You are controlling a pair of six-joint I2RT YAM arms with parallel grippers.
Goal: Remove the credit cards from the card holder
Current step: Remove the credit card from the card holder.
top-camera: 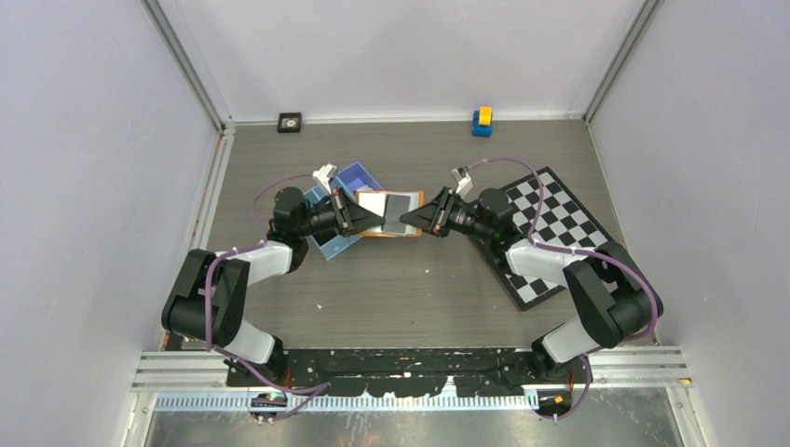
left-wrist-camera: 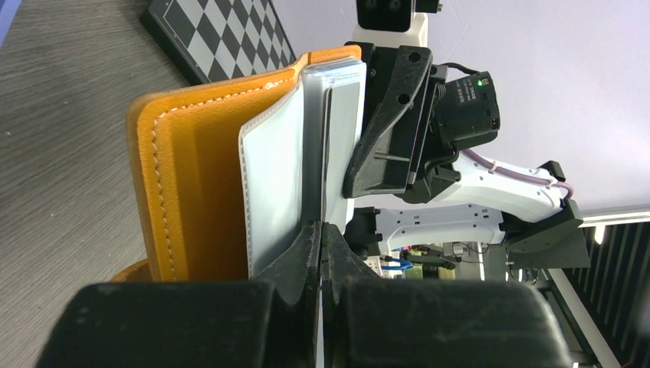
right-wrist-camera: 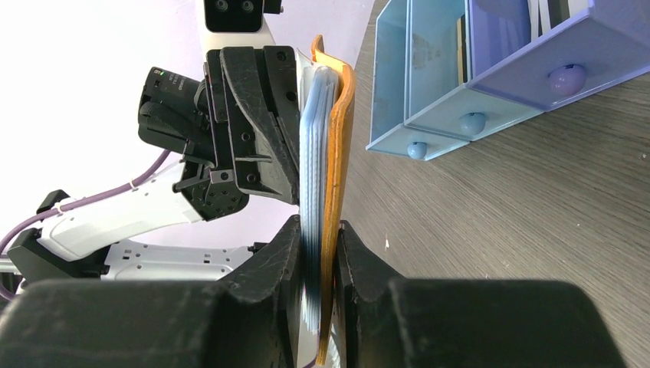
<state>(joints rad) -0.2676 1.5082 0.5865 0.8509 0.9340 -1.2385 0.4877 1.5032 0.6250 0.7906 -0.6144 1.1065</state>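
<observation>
the card holder [top-camera: 392,215] was open near the middle of the table [top-camera: 410,298], orange cover down and pale inside facing up, held between the two grippers, which met it from opposite ends. its left end was just beside the blue tray [top-camera: 347,177], which sat under the left arm. in the top view two cards [top-camera: 375,205] showed in the open face, a white one on the left and a grey one on the right, both inside the holder's outline.

the left gripper [left-wrist-camera: 320,232] was pinched fully closed, fingertips pressed together on a thin pale leaf at the holder's inner edge. whether that leaf was a card or a clear sleeve could not be told. in its wrist view the orange cover with its white stitching stood to one side, and a stack of pale sleeves ran away toward the other gripper.

the right gripper [right-wrist-camera: 317,234] was closed to a narrow gap, clamping the far end of the holder: one finger on the orange cover, the other on the pale blue stack of sleeves and cards. the stack bowed slightly away from the cover.

the holder hung well above the table.

a black and white chessboard [top-camera: 550,233] lay under the right arm. at the back wall sat a small black square thing [top-camera: 290,122] and a yellow and blue block [top-camera: 482,121], well apart.
</observation>
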